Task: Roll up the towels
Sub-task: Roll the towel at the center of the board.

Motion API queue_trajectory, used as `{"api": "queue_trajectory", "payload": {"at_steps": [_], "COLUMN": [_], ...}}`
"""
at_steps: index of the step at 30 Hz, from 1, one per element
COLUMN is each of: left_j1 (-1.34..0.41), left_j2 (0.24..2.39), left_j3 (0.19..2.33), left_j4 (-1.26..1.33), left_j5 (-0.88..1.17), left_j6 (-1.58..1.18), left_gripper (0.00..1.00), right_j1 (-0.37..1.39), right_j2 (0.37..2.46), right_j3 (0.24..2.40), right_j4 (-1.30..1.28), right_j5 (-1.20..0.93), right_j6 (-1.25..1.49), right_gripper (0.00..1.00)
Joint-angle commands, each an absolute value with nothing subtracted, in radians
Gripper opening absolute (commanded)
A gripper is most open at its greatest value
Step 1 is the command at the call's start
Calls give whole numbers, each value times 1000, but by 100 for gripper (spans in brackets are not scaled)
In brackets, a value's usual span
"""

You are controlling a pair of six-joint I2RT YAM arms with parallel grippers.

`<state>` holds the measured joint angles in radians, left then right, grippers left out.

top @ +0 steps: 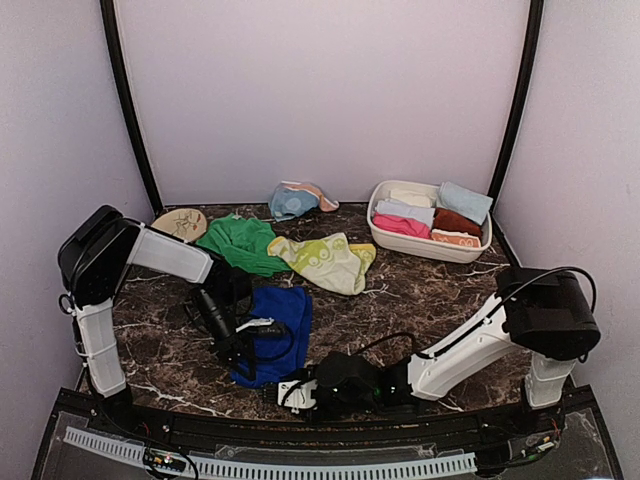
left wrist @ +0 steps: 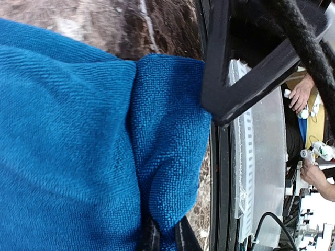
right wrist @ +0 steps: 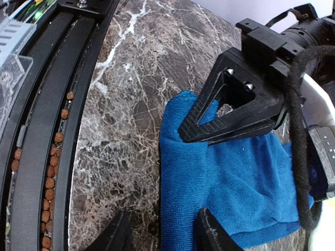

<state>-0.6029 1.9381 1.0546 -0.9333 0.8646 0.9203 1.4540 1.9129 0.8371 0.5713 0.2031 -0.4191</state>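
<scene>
One dark brown marble table (top: 430, 290) carries two black-and-white robot arms, the left arm (top: 170, 255) and the right arm (top: 470, 345), both reaching in toward the near centre. At far right sits one white oval plastic basin (top: 425, 247) holding at least five rolled towels, among them pink, white, rust and light blue.

Four loose towels lie on the marble. A royal blue cloth towel (top: 285, 310) is near centre-left, its long axis running near to far. A green towel (top: 240, 243) and a yellow-green patterned towel (top: 325, 262) lie behind it, and a light blue towel (top: 290, 203) is at the far edge. One tan round patterned disc (top: 180, 222) lies far left.

The left gripper (left wrist: 165, 238) is clamped on a fold at the blue towel's near end. The right gripper (right wrist: 162, 235) stands part-open, its fingers either side of the same towel's near edge and holding nothing.
</scene>
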Motion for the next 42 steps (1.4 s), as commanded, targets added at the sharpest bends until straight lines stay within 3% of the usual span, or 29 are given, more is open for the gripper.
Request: {"api": "queue_trajectory", "payload": {"at_steps": [1, 6, 10, 13, 16, 20, 22, 24, 30, 34, 42], "left_j1": [-580, -576, -575, -575, -575, -569, -556, -536, -482, -482, -583], "left_j2": [1942, 1949, 1968, 1976, 1968, 1906, 1843, 1761, 1477, 1334, 1272], "left_j3": [1079, 1079, 1084, 1084, 1075, 1037, 1010, 968, 791, 738, 728], "left_j4": [-971, -973, -969, -972, -971, -880, -817, -733, -518, -528, -573], "left_j5": [879, 876, 887, 890, 869, 819, 793, 752, 589, 574, 562], "left_j6": [942, 950, 948, 948, 948, 889, 851, 809, 808, 878, 914], "left_gripper": [2, 4, 4, 4, 9, 39, 48, 51, 53, 54, 53], "right_j1": [1418, 1389, 1385, 1385, 1378, 1342, 1323, 1298, 1213, 1145, 1065], "right_j2": [1957, 1993, 2010, 2025, 2033, 2028, 2013, 1993, 1986, 2071, 2151], "right_j3": [881, 908, 905, 906, 914, 955, 964, 961, 944, 1065, 1133], "right_j4": [593, 589, 605, 612, 602, 522, 473, 432, 354, 171, 99], "right_j5": [130, 110, 116, 138, 133, 51, -9, -93, -321, -479, -679], "right_j6": [-459, -435, -431, -434, -403, -276, -202, -126, 122, 283, 466], "right_gripper": [39, 30, 41, 42, 30, 0, 0, 0, 0, 0, 0]}}
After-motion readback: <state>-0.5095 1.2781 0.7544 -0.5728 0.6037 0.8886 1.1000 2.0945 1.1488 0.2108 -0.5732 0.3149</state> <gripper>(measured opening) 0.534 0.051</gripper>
